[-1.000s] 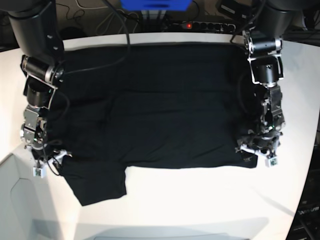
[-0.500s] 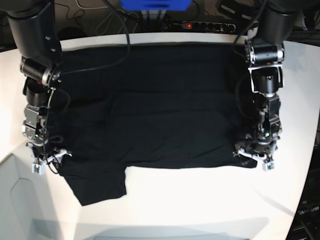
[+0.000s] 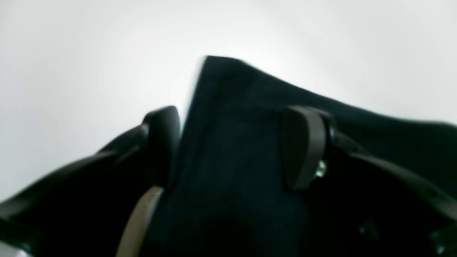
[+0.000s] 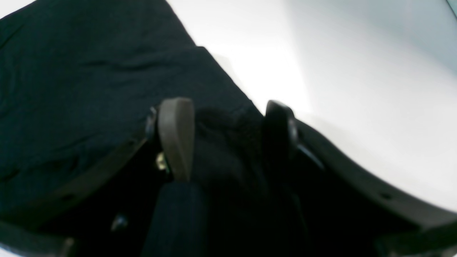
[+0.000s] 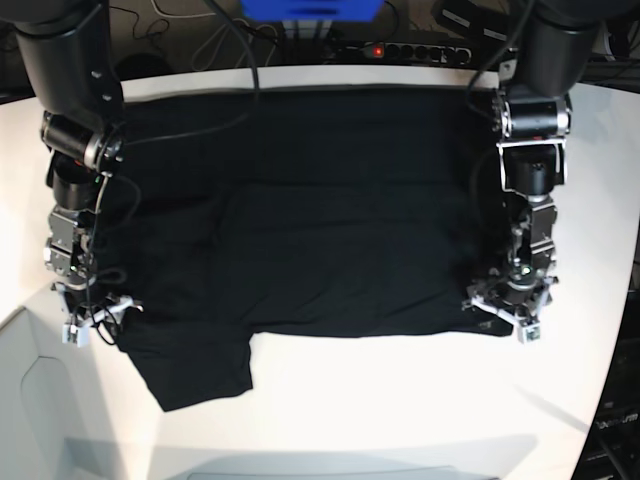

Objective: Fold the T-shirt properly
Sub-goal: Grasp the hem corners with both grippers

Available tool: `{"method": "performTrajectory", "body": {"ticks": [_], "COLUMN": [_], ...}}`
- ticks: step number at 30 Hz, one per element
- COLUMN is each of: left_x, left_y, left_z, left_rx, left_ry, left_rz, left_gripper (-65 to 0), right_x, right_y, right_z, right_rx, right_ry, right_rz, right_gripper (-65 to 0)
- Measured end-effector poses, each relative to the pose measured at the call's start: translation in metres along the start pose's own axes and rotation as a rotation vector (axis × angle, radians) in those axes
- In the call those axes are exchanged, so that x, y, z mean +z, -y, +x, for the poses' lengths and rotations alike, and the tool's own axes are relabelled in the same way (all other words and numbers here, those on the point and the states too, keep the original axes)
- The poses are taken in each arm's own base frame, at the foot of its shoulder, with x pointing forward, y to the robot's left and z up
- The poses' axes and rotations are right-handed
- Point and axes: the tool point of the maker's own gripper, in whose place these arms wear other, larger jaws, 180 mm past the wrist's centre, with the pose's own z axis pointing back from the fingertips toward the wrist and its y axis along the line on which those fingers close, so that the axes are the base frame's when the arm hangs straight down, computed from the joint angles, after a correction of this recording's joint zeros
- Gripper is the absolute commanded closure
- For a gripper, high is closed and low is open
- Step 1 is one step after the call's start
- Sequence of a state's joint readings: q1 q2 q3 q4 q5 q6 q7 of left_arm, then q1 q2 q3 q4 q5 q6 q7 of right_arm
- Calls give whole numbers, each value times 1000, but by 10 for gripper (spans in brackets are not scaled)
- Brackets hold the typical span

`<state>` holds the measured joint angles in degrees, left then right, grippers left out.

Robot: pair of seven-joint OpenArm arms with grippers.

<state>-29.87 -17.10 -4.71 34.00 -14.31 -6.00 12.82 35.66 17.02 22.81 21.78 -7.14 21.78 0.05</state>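
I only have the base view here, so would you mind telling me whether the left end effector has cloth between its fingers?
Observer: Yes. The left wrist view shows a flat corner of the T-shirt between the open fingers of the left end effector.
Operator: Thank you. And the right side?
Observer: The right wrist view shows bunched fabric between the open fingers of the right end effector.
Operator: Is the edge near it?
Observer: Yes, the shirt's edge meets the bare white table beside the far finger.
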Motion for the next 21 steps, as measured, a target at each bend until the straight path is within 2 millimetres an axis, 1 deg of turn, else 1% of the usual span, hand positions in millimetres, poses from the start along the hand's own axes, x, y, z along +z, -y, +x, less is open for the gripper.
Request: {"method": "performTrajectory", "body": {"ticks": [1,2,7,9,10,11,17,19,21], "left_x": [0,0,0,0,0,0,3,8,17], "left_y": [3,4,3,4,5,4,5,9,14], "left_z": [0,-1,-1,-1,-2,-3,-5,-4,-9], "left_rx": [-8,-7,-4,-3,-1,-1,-2,-23,-42], "left_ry": [-2,-2,-2,-2,-2,-2,1,1,-5], "left_rz": [-6,-7,-8,-12,-12,-12,-16,-24,-41], "left_gripper": [-397,-353,-88,0,0,-2,0,0,0], "right_x": [0,0,2,2,3,3,3,4,6], "right_y": [0,0,4,5,6,7,6,7,7], "right_z": [0,0,-3,-4,-4,-5,-4,-1,2], "right_rx": [0,0,2,2,1,1,2,17,51], "right_ry": [0,0,-3,-2,-2,-5,-3,-14,-20], "right_rz": [0,0,-7,-8,-9,-11,-10,-13,-16], "right_gripper": [-285,-262,-120,-54,-14,0,0,0,0]}}
